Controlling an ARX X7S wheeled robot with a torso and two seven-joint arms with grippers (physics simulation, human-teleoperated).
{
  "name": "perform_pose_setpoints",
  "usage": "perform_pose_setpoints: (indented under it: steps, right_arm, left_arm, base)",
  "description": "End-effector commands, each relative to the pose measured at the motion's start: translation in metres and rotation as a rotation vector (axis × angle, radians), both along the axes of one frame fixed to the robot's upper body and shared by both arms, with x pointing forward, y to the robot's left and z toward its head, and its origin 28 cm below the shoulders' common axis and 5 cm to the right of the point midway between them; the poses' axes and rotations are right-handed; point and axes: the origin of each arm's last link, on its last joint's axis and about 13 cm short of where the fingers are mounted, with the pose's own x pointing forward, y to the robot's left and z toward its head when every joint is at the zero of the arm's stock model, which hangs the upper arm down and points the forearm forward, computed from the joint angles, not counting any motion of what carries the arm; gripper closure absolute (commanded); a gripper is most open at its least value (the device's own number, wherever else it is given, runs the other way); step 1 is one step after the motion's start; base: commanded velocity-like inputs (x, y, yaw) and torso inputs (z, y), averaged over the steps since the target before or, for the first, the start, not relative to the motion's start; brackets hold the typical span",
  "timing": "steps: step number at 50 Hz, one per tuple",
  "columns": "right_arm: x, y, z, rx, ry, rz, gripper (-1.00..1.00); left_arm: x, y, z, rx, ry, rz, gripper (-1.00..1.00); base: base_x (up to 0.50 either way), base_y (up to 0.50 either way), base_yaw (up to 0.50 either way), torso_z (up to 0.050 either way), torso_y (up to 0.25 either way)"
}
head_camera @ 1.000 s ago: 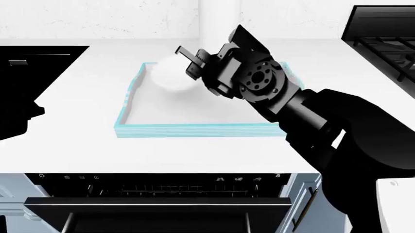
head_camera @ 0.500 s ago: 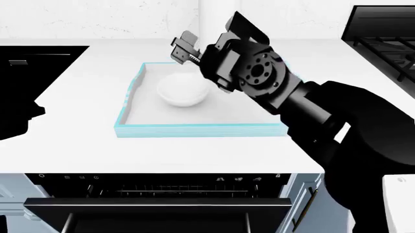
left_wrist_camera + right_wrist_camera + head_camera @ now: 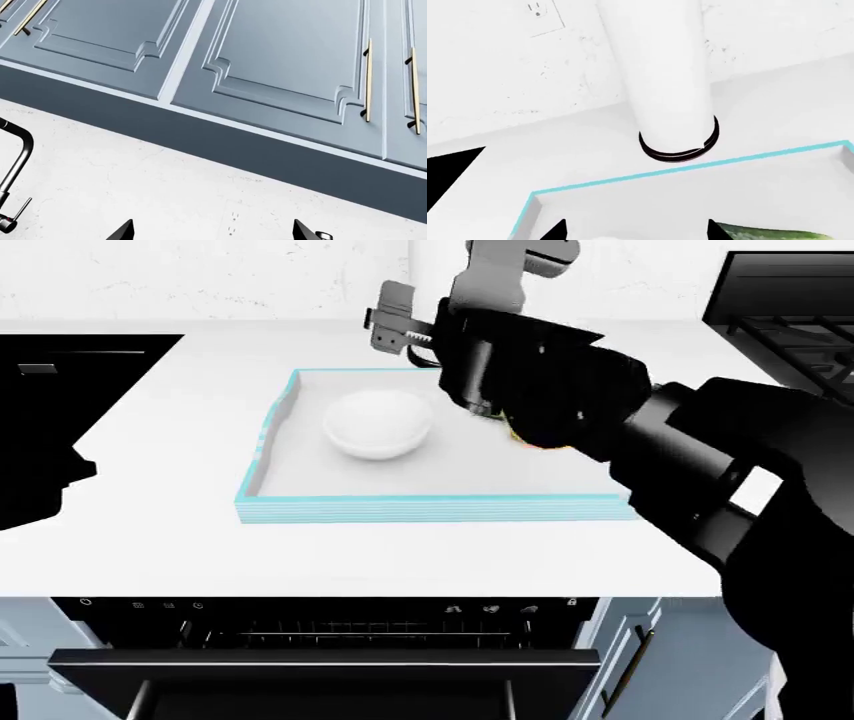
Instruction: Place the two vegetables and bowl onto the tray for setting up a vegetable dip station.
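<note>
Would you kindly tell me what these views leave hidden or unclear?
- Carrot: head view, only an orange sliver shows behind the right arm.
- Cucumber: right wrist view, cut by the frame edge.
- Left gripper: only its tips show; nothing visible between them.
- Right gripper: opening unclear.

- Your left wrist camera looked at blue-grey cabinet doors (image 3: 280,65) with raised panel frames, filling most of the frame.
- Slim brass handles (image 3: 367,80) ran along the door edges; another pair (image 3: 27,20) showed at one corner.
- A darker blue-grey band (image 3: 220,142) sat under the doors.
- Below that, a white, lightly speckled wall (image 3: 133,185) carried a few tiny dark marks.
- A thin black faucet (image 3: 17,165) with a bent neck stood at the frame edge.
- You had two dark fingertips (image 3: 122,232) of the left gripper (image 3: 212,231) poking in, set wide apart with nothing between them.
</note>
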Motion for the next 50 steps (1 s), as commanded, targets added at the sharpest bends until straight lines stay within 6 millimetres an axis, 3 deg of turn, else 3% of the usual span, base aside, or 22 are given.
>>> perform_pose_setpoints:
  steps: [1,9,18,32,44,50]
  right_arm:
    - [-0.024,-0.011,-0.005,-0.073,-0.187,0.044,-1.0]
    - [-0.044,-0.024,-0.01,-0.136,-0.263,0.051,-1.0]
    - [-0.076,-0.04,-0.006,-0.079,-0.41,0.076,-1.0]
    - [-0.115,-0.06,-0.012,-0.166,-0.592,-0.035,-1.0]
    - [-0.156,-0.067,-0.043,-0.398,-0.806,-0.217,-1.0]
    - [-0.163,-0.07,-0.062,-0.469,-0.84,-0.269,-1.0]
  left_arm:
    - [0.0,-0.001,0.0,0.003,0.0,-0.003,-1.0]
    - [0.0,0.0,0.0,0.002,0.001,-0.002,-1.0]
    - [0.001,-0.001,-0.001,0.005,0.001,-0.005,-1.0]
    - [0.001,-0.001,-0.001,0.005,-0.001,-0.005,-1.0]
    - [0.001,-0.002,-0.001,0.01,-0.003,-0.007,-1.0]
    - [0.001,-0.003,-0.001,0.016,0.0,-0.01,-1.0]
  base:
    - [0.0,0.0,0.0,0.0,0.0]
    - [0.0,0.0,0.0,0.0,0.0]
    - [0.0,0.0,0.0,0.0,0.0]
    - [0.0,0.0,0.0,0.0,0.0]
    - [0.0,0.0,0.0,0.0,0.0]
    - [0.0,0.0,0.0,0.0,0.0]
